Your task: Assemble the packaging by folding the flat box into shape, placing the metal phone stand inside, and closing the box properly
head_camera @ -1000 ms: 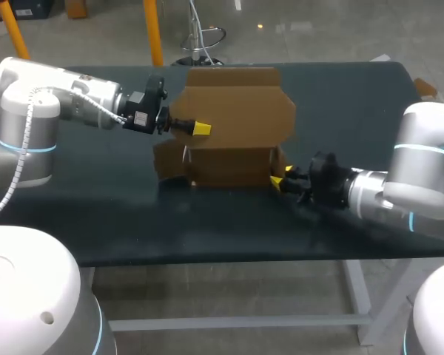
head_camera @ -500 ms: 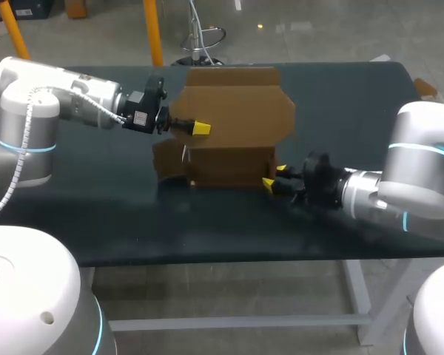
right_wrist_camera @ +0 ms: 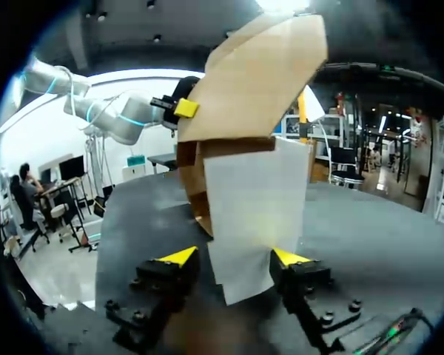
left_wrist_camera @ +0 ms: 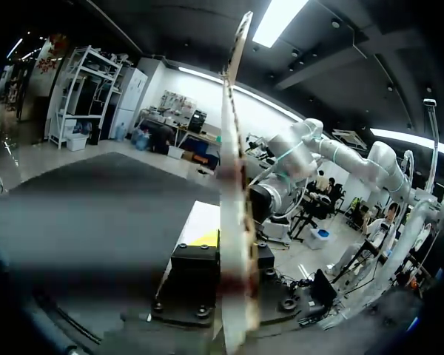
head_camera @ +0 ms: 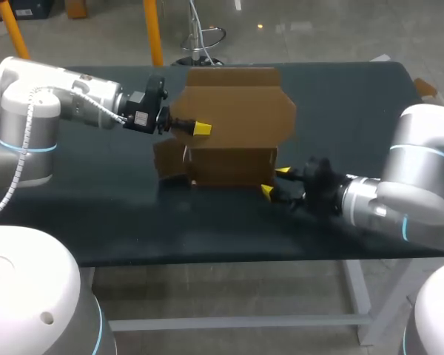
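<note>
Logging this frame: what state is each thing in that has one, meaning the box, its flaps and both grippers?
cardboard box: partly folded into shape, standing, top open.
lid panel: raised upright, not closed.
left gripper: shut on the lid panel's edge.
side flap: folded in across the box's right end, in front of the right gripper's fingers.
right gripper: open, at the box's near right corner.
</note>
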`<state>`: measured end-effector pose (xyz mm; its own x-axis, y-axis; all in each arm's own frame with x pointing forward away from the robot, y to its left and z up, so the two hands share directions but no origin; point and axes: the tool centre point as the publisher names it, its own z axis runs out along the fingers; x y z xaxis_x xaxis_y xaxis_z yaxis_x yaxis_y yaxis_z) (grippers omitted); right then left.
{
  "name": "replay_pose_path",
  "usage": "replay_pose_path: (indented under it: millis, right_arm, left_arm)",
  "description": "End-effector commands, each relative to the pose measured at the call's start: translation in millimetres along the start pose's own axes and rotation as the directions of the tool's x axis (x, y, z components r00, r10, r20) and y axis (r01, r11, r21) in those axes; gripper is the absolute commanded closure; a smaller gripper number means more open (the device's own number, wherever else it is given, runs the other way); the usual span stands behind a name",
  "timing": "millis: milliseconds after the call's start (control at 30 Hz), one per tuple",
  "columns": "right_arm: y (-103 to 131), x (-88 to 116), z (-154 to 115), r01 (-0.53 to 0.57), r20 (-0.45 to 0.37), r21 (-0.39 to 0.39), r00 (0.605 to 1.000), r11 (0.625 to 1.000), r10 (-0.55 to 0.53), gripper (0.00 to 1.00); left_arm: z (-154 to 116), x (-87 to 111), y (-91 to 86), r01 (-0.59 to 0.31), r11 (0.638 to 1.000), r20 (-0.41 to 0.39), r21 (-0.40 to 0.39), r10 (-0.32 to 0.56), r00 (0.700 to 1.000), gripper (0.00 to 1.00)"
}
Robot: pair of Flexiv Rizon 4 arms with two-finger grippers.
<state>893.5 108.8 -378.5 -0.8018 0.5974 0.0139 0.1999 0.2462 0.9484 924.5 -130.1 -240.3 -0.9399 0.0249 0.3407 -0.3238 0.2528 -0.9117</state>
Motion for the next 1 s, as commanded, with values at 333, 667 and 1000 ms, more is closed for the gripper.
replay_pose_path:
  millis: [333, 667, 1000]
  right_arm:
    - [-8.5, 7.5, -31.0, -0.001, 0.013, -0.003, 1.0, 1.0, 0.001, 0.23]
    - [-10.2, 1.3, -52.7, 0.015, -0.068, 0.009, 0.998, 1.0, -0.014, 0.24]
    - [-10.5, -15.1, -65.1, 0.047, -0.189, 0.032, 0.981, 0.998, -0.04, 0.35]
  left_arm:
    - [1.8, -1.6, 1.9, 0.001, 1.0, -0.004, -0.003, -0.001, 1.0, 1.0]
    - [1.8, -1.6, 1.9, 0.001, 1.0, -0.004, -0.003, -0.001, 1.0, 1.0]
    - [1.8, -1.6, 1.9, 0.001, 1.0, -0.004, -0.003, -0.001, 1.0, 1.0]
